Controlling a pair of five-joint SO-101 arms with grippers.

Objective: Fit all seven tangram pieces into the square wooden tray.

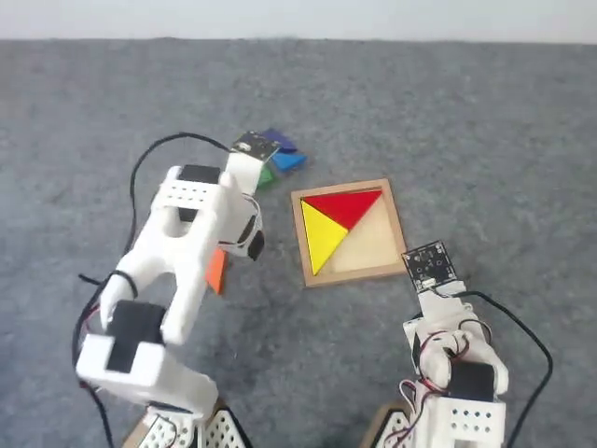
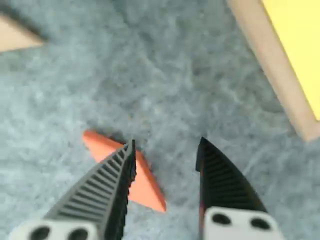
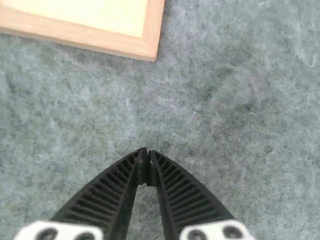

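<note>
The square wooden tray (image 1: 354, 273) lies mid-table and holds a red triangle (image 1: 347, 207) and a yellow triangle (image 1: 322, 235); its right part is bare wood. An orange piece (image 1: 216, 271) lies on the carpet left of the tray. In the left wrist view my left gripper (image 2: 167, 145) hangs open just above the carpet, one fingertip over the orange piece (image 2: 127, 172), with the tray's rim (image 2: 270, 65) and the yellow triangle (image 2: 300, 45) beyond. My right gripper (image 3: 147, 151) is shut on nothing, near a tray corner (image 3: 150, 47).
Blue pieces (image 1: 284, 154) and a green piece (image 1: 266, 175) lie behind the left arm, up and left of the tray. A tan shape (image 2: 15, 37) sits at the edge of the left wrist view. Grey carpet spreads all around.
</note>
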